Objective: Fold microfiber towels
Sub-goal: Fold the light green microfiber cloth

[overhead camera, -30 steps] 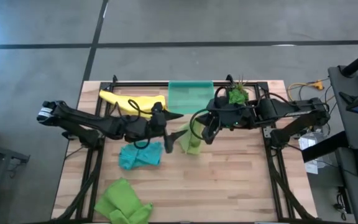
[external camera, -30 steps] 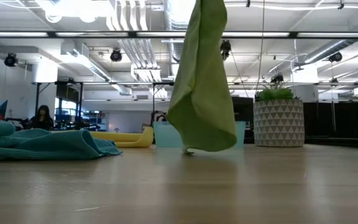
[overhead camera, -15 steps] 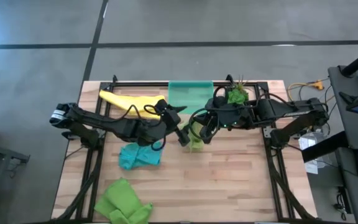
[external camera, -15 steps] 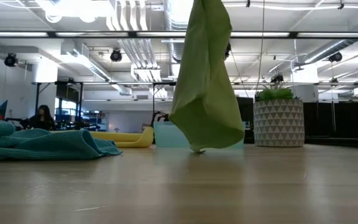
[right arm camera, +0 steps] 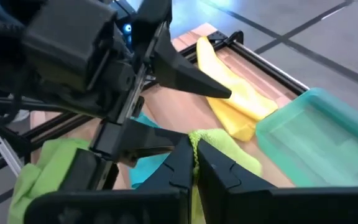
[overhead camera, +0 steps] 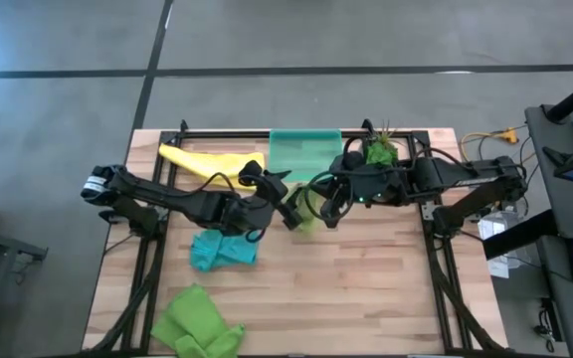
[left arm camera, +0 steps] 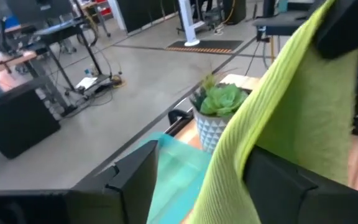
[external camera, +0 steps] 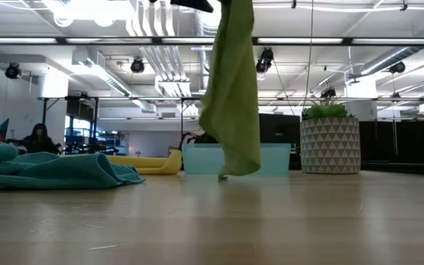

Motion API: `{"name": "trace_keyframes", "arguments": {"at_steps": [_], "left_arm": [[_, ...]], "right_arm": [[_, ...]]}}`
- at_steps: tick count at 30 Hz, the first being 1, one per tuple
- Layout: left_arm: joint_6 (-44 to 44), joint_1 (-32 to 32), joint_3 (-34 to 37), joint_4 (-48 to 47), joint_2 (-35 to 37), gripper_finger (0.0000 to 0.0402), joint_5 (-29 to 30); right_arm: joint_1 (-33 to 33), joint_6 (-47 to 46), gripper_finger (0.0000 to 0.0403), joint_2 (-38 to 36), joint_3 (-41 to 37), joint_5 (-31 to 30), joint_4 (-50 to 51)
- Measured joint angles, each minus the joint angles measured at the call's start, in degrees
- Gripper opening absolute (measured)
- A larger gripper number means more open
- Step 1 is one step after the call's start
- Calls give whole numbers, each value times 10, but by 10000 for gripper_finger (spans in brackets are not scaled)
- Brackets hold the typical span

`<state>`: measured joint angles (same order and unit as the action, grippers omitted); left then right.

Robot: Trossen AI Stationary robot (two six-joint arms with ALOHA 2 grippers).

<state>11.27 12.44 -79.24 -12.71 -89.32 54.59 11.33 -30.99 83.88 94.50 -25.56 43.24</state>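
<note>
A lime green towel (external camera: pixel 232 96) hangs over the middle of the table, with my right gripper (overhead camera: pixel 324 212) shut on its top. My left gripper (overhead camera: pixel 293 212) is open just left of it. Its two fingers (left arm camera: pixel 135 180) stand on either side of the towel's hanging edge (left arm camera: pixel 229 168). Flat on the table lie a yellow towel (overhead camera: pixel 207 161) at the far left, a crumpled teal towel (overhead camera: pixel 222 249) below the left arm, and a second lime green towel (overhead camera: pixel 197 323) at the near left edge. My right gripper pinches the lime green towel's top edge (right arm camera: pixel 199 135) between its two fingers, coming from the table's right and slanting down. The towel hangs slack below it, its lower tip (external camera: pixel 224 175) at the tabletop. My left gripper: I cannot tell whether its fingers touch the towel.
A translucent green tray (overhead camera: pixel 304 154) stands at the far edge, with a potted plant (overhead camera: pixel 378 151) to its right. The black frame rails (overhead camera: pixel 436 268) run along the table's sides. Bare wood lies in the near right half.
My left gripper has moved toward the table's right and far side, up to the hanging towel, and has turned so that its fingers straddle the towel's edge. The towel's hanging part has swung and now shows narrower in the low view. My right gripper has kept still.
</note>
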Motion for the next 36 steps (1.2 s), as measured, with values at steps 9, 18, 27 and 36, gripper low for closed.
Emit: {"name": "trace_keyframes", "arguments": {"at_steps": [9,18,27,36], "left_arm": [[19,-3,0,-18,-6,163,-28],[62,-8,29,-39,-15,161,-137],[127,-8,82,-42,-12,161,-154],[184,-8,95,-110,-12,161,-157]], "right_arm": [[0,19,9,-2,0,0,-25],[0,45,9,-16,0,19,-34],[3,54,9,-28,0,35,-33],[3,58,9,-32,0,35,-29]]}}
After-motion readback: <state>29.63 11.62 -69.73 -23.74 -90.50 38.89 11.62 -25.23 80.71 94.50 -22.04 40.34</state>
